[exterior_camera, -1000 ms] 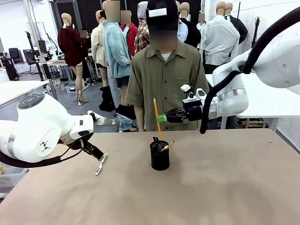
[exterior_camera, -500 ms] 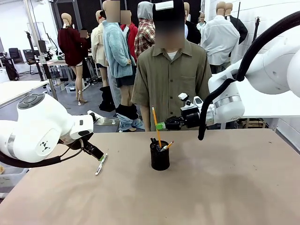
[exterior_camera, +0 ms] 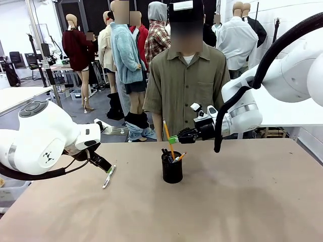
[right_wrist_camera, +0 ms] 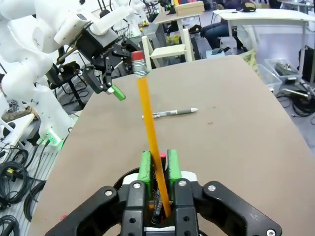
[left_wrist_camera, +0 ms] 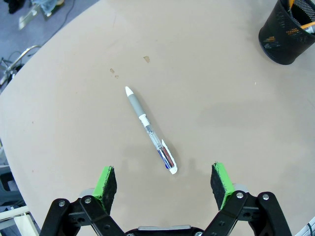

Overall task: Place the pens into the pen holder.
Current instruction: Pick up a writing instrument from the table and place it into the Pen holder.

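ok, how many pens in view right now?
5 for sure: a white pen flat on the table by the left gripper, a yellow pencil in the right gripper over the pen holder, an orange one, a grey-white one and a dark one leaning inside. More may be hidden.

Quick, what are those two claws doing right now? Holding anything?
Left gripper: open, empty, over the white-and-silver pen lying on the table.
Right gripper: closed on a yellow-orange pencil with a red eraser.
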### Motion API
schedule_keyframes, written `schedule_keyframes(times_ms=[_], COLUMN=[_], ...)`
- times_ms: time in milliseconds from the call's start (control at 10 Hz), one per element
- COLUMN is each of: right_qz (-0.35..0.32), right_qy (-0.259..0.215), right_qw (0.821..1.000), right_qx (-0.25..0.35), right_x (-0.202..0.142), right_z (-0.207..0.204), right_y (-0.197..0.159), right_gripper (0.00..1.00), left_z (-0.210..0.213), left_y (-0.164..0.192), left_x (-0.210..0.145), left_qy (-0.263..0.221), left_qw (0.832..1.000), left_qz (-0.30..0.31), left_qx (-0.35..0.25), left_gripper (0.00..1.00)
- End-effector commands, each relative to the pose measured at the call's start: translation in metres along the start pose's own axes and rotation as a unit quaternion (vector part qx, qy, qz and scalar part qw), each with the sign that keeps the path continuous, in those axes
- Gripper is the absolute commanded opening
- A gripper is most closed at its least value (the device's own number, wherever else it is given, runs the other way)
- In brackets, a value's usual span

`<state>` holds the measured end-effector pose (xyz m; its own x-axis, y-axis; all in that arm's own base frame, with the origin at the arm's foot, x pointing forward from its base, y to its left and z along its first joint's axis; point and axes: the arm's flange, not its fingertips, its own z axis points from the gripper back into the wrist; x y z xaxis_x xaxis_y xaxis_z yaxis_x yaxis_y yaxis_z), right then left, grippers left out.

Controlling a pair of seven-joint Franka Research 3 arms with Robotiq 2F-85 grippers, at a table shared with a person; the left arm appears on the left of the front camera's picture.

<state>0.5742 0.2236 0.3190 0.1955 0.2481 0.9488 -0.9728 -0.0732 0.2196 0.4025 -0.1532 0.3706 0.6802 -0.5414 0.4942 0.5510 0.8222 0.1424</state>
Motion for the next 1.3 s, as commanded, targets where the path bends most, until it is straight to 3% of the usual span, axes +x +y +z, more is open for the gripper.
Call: schedule_keyframes(times_ms=[0,500,900,1200], right_qz=[0.010,0.043,0.038,0.041], right_qy=[0.005,-0.014,-0.010,-0.025], right_qw=[1.000,0.999,0.999,0.998], right_qx=[0.002,-0.015,-0.005,-0.050], right_x=[0.001,0.008,0.010,0.012], right_z=[0.000,0.031,0.015,0.060], right_y=[-0.001,0.020,0.015,0.033], right_gripper=[0.47,0.47,0.47,0.47], left_z=[0.001,0.001,0.001,0.001], left_y=[0.002,0.002,0.002,0.002], left_x=[-0.001,-0.001,-0.001,-0.001], left_qy=[-0.001,-0.001,-0.001,-0.001], left_qw=[1.000,1.000,1.000,1.000], left_qz=[0.003,0.003,0.003,0.003], left_qx=[0.000,0.000,0.000,0.000], left_gripper=[1.00,1.00,1.00,1.00])
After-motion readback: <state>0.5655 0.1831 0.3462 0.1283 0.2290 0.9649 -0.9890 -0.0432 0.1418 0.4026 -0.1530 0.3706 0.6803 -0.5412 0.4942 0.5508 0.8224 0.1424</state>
